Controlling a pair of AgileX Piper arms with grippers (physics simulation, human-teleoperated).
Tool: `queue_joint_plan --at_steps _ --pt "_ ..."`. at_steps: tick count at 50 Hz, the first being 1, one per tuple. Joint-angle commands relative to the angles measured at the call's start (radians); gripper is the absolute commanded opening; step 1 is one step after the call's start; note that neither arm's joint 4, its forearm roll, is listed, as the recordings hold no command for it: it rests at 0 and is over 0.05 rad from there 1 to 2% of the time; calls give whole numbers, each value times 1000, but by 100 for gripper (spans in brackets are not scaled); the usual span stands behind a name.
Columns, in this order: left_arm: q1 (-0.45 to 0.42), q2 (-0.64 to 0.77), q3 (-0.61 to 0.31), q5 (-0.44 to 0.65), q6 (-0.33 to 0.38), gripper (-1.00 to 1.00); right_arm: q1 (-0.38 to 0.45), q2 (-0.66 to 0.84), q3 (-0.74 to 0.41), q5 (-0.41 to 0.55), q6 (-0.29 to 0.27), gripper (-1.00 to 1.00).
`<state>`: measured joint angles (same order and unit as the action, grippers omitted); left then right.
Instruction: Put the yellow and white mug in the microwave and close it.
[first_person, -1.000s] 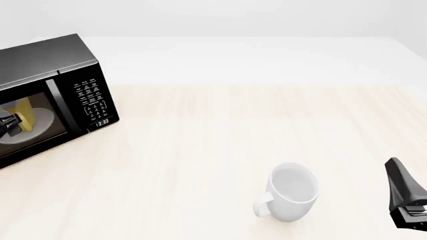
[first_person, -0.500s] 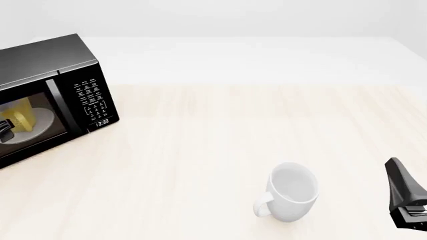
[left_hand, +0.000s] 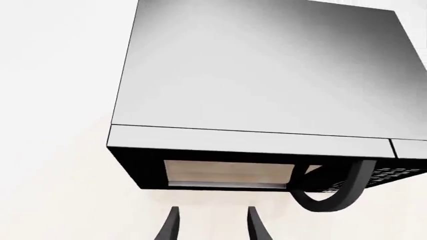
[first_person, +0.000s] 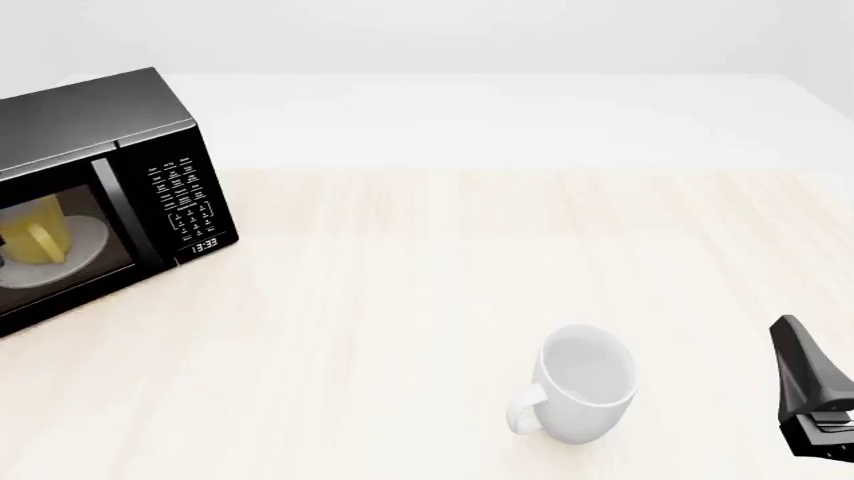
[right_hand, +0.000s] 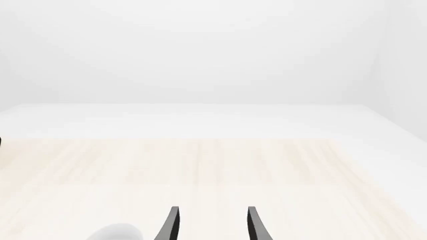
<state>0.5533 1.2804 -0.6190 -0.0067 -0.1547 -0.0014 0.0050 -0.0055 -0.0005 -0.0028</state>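
Observation:
The black microwave (first_person: 120, 160) stands at the table's far left. Through its window I see the yellow and white mug (first_person: 34, 238) upright on the white round plate (first_person: 83, 240). The door looks flush with the front face, its curved handle (left_hand: 333, 197) beside the keypad (first_person: 184, 200). My left gripper (left_hand: 212, 227) is open and empty, hovering above and in front of the microwave (left_hand: 267, 75); it is outside the front view. At the near right edge my right gripper (first_person: 811, 400) is also open (right_hand: 212, 227), holding nothing.
An all-white mug (first_person: 583, 385) stands upright near the table's front, left of the right gripper, handle pointing left; its rim just shows in the right wrist view (right_hand: 117, 233). Pale wooden tabletop (first_person: 441, 260) stretches between microwave and mug.
The left gripper, which overlapped the microwave window in front of the yellow mug, has drawn away left and out of the front view. The mug now shows whole. The right arm is still.

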Motion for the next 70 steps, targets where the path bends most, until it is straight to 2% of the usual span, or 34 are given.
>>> queue_joint_plan --at_steps 1,49,70 --pt "-4 -82 18 43 -2 100 0 0 0 0 0 100" --pt "-8 -399 38 271 -21 100 0 0 0 0 0 100" --pt "-15 -567 -22 433 -51 100 0 0 0 0 -1 100"
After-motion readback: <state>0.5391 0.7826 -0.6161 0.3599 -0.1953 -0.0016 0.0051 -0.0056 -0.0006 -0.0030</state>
